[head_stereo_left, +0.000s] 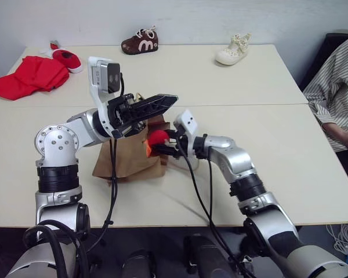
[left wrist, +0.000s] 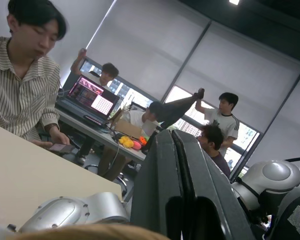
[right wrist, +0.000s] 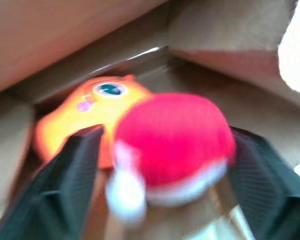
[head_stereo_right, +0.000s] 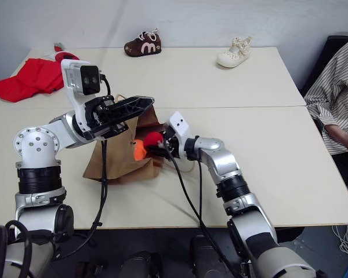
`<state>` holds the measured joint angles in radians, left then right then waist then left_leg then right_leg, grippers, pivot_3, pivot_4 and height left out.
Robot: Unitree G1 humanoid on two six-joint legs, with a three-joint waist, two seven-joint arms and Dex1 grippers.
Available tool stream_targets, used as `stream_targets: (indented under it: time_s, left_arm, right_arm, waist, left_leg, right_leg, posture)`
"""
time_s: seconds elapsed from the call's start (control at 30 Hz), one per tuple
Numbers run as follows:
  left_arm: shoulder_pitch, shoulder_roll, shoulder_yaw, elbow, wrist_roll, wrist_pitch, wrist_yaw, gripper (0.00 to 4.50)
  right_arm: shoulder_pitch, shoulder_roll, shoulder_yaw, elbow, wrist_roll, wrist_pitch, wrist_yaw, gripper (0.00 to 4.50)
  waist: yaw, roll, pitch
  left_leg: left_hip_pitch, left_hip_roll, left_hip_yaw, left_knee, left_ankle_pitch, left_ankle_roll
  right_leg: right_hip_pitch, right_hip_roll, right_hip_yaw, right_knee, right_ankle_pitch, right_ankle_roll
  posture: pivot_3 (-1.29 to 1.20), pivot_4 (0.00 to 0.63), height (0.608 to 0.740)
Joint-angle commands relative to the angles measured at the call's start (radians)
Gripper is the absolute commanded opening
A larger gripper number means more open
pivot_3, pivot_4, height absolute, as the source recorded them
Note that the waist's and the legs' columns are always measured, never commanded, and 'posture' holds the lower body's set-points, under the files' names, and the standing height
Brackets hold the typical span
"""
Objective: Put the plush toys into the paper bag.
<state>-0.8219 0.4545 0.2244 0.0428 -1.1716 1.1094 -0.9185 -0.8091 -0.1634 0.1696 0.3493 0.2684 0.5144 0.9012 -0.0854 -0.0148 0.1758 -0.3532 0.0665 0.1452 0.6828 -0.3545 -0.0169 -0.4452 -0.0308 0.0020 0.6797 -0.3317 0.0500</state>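
Two pale tables point(head_stereo_left: 232, 87) pushed edge to edge, grey wall behind. Paper bag point(head_stereo_right: 113, 159) lies on its side near table centre, mouth facing 3 o'clock. Orange fish plush point(right wrist: 85, 112) sits inside the bag at the mouth, eye up. Red-and-white plush point(right wrist: 175, 142) sits at the mouth in front of the fish, between the right gripper's point(head_stereo_left: 162, 146) two fingers; jaws spread wide, pads beside the toy, grip not certain. Right forearm reaches level toward 9 o'clock from the near edge. Left gripper point(head_stereo_left: 156, 104) hovers above the bag's mouth, fingers pressed together, empty, pointing to 3 o'clock and tilted slightly up.

Outward: red cloth point(head_stereo_left: 29, 78) and small red shoe point(head_stereo_left: 66, 58) at 10 o'clock, brown shoe point(head_stereo_left: 139, 42) at 12, cream shoe point(head_stereo_left: 233, 49) at 1. Person in striped shirt point(head_stereo_left: 336, 81) seated at 3 o'clock.
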Motion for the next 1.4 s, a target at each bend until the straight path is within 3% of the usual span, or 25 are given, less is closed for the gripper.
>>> stream_targets:
  time_s: [0.03,0.17,0.43,0.77,0.9,0.97,1.1,1.4]
  left_arm:
    - [-0.008,0.011,0.015,-0.030,-0.003,-0.021,-0.006,0.00]
    - [-0.008,0.012,0.012,-0.031,0.000,-0.027,-0.008,0.00]
    - [-0.005,0.017,0.011,-0.037,-0.004,-0.031,-0.011,0.00]
    - [-0.005,0.026,0.009,-0.043,-0.009,-0.028,-0.013,0.00]
    - [0.002,0.027,0.011,-0.053,-0.015,-0.025,-0.005,0.00]
    - [0.008,0.027,0.014,-0.061,-0.018,-0.025,0.000,0.00]
    - [0.015,0.027,0.019,-0.072,-0.018,-0.029,0.010,0.00]
    - [0.024,0.026,0.031,-0.083,-0.018,-0.040,0.023,0.00]
  right_arm:
    - [0.004,-0.068,-0.030,-0.115,0.098,0.115,0.109,4.45]
    - [0.028,-0.174,-0.057,-0.147,0.162,0.215,0.190,4.45]
    - [0.044,-0.255,-0.101,-0.081,0.136,0.222,0.131,4.45]
    - [-0.044,-0.202,-0.005,0.171,-0.004,0.114,0.082,4.45]
    - [-0.100,-0.185,0.023,0.277,-0.034,0.095,0.142,4.45]
    - [-0.129,-0.188,0.046,0.302,-0.016,0.183,0.224,4.45]
    - [-0.160,-0.202,0.075,0.303,0.001,0.297,0.332,3.53]
    - [-0.141,-0.219,0.001,0.245,0.052,0.421,0.347,0.30]
  waist:
    - [0.000,0.000,0.000]
    - [0.002,0.000,0.000]
    - [0.002,0.000,0.000]
    - [-0.004,0.000,0.000]
    - [-0.001,0.000,0.000]
    - [-0.001,-0.001,0.000]
    - [-0.001,-0.001,0.000]
    - [0.000,-0.001,0.000]
  left_leg:
    - [0.000,0.000,0.000,0.000,0.000,0.000]
    - [0.000,0.000,0.000,0.000,0.000,0.000]
    - [0.000,0.000,0.000,0.000,0.000,0.000]
    - [0.001,0.000,0.001,0.000,0.000,0.000]
    - [0.001,0.000,0.001,0.001,0.000,0.000]
    - [0.001,0.000,0.001,0.001,0.000,0.000]
    - [0.001,0.000,0.001,0.000,0.000,0.000]
    - [0.001,0.000,0.000,0.000,0.000,0.000]
  right_leg:
    - [0.000,0.000,0.000,0.000,0.000,0.000]
    - [0.000,0.000,0.000,-0.002,0.000,0.000]
    - [0.000,0.000,0.000,-0.003,0.000,0.000]
    - [0.000,0.000,0.001,-0.002,0.000,0.000]
    - [0.000,0.000,0.001,-0.001,0.000,0.000]
    - [0.000,0.000,0.001,-0.001,0.000,0.000]
    - [0.000,0.000,0.001,-0.001,0.000,0.000]
    - [0.000,-0.001,0.000,-0.001,0.000,0.000]
  posture:
    - [0.00,0.150,0.740]
    - [0.00,0.150,0.740]
    - [0.00,0.150,0.740]
    - [0.00,0.150,0.740]
    - [0.00,0.150,0.740]
    - [0.00,0.150,0.740]
    - [0.00,0.150,0.740]
    - [0.00,0.150,0.740]
